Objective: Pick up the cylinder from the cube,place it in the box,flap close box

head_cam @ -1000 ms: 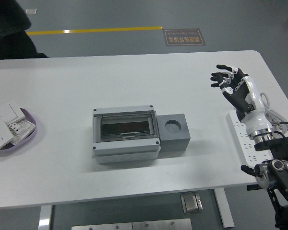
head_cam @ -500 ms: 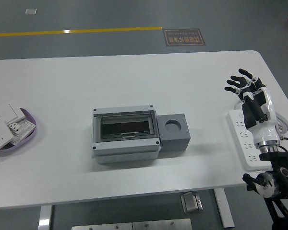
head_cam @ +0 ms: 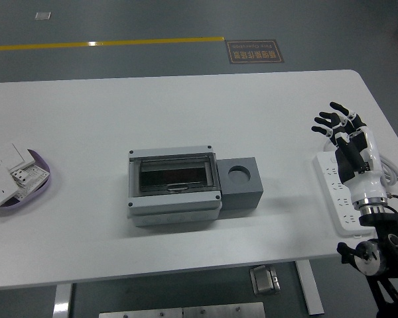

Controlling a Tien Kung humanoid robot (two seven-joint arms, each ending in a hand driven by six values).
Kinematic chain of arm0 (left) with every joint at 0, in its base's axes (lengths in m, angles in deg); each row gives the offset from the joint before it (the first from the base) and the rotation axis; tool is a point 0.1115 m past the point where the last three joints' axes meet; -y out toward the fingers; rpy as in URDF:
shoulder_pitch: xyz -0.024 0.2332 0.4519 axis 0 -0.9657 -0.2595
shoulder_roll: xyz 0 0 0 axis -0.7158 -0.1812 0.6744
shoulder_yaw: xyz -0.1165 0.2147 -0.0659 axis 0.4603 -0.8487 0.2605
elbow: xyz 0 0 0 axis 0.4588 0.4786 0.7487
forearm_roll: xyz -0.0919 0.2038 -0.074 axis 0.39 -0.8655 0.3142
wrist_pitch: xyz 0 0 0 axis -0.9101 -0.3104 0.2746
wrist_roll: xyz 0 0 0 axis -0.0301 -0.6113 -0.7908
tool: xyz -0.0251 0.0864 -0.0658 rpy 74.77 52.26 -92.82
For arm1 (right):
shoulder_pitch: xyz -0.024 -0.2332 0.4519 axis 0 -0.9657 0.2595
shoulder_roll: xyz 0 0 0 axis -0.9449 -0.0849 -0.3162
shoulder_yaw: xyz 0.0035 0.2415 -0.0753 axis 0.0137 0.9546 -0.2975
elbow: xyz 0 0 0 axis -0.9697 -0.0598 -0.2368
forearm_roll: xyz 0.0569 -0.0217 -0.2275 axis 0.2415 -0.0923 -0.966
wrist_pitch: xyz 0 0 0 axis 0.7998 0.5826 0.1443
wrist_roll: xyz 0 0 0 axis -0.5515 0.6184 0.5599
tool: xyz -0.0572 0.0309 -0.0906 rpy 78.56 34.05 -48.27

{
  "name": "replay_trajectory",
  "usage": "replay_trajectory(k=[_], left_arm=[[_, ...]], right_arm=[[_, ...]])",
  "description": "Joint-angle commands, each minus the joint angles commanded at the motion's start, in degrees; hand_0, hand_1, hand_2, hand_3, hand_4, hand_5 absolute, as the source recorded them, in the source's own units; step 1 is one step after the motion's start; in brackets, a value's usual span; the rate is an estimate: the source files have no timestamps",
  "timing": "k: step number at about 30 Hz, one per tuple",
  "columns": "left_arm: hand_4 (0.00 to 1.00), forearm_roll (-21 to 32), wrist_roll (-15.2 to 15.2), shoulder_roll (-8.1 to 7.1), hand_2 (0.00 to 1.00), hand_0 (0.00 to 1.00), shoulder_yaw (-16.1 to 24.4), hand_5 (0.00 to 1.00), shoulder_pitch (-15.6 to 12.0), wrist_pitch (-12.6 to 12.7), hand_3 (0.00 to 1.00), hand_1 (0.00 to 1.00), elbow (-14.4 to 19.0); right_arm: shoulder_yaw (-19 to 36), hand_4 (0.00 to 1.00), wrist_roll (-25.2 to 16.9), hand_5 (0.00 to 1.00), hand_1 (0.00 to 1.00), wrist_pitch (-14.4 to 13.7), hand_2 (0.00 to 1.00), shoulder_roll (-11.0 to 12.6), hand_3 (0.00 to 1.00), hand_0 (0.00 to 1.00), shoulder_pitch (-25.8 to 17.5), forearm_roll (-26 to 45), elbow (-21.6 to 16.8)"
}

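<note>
A grey box [head_cam: 175, 185] with a clear flap lid lying shut stands mid-table. A dark grey cube [head_cam: 241, 183] touches its right side; the round hole in the cube's top is empty. I see no cylinder; the box's inside is dark behind the lid. My right hand [head_cam: 341, 130] is open with its fingers spread, empty, raised over the table's right edge, far right of the cube. My left arm is out of view.
A white power strip [head_cam: 341, 199] lies along the right edge under my right forearm, with a cable. A purple-rimmed tray [head_cam: 38, 183] with white switch plates sits at the left edge.
My right hand has drawn back to the right and toward the near edge, staying open. A dark shape at the top left corner has gone from view.
</note>
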Motion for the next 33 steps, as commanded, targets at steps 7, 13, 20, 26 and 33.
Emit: replay_trajectory(k=[7,13,20,26,33], left_arm=[[0.717,-1.1,-0.1,0.48,0.598,0.622,0.7,0.240,-0.2,-0.2,0.664,0.626,-0.1],[0.720,-0.6,0.0,0.52,0.599,0.622,0.7,0.245,-0.5,0.0,0.665,0.627,-0.1],[0.720,1.0,-0.1,0.68,0.600,0.622,-0.3,0.245,-0.9,0.3,0.664,0.628,-0.2],[0.722,2.1,-0.4,0.90,0.601,0.623,-1.3,0.246,-0.9,0.4,0.665,0.629,-0.3],[0.721,3.4,-0.6,1.16,0.601,0.623,-2.2,0.248,-0.7,0.6,0.666,0.629,-0.3]], right_arm=[[-0.2,0.694,0.1,0.296,0.594,-0.2,0.577,-0.3,0.643,0.567,0.0,-0.3,0.4],[-1.4,0.703,0.1,0.303,0.568,-0.3,0.580,-0.6,0.637,0.562,0.4,-0.3,1.2],[-3.7,0.705,0.4,0.306,0.562,-0.1,0.580,-1.5,0.637,0.563,1.9,-1.0,2.1],[-6.7,0.707,1.2,0.308,0.568,0.5,0.580,-1.4,0.636,0.562,3.6,-2.0,2.4],[-8.7,0.705,2.2,0.294,0.589,1.4,0.595,-1.6,0.649,0.575,4.6,-4.0,2.3]])
